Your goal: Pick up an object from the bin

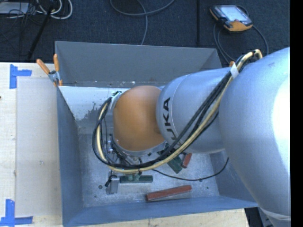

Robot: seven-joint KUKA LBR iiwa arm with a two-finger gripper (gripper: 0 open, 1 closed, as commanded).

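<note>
Gripper (115, 179) low over the front-left floor of the bin (75, 141), beside a dark green bar (138, 178).

With the wrist pointed straight down, its orange cover (136, 117) hid most of the tool from me, so I could not tell whether the gripper was open or closed. It seemed to sit at the bar's left end. A reddish-brown stick (169, 193) lay near the front wall, clear of the arm.

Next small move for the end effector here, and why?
Probably nudge the end effector sideways over the flat green piece: it sits low by that piece's end, with nothing seen held, while the reddish-brown bar lies farther off.
</note>
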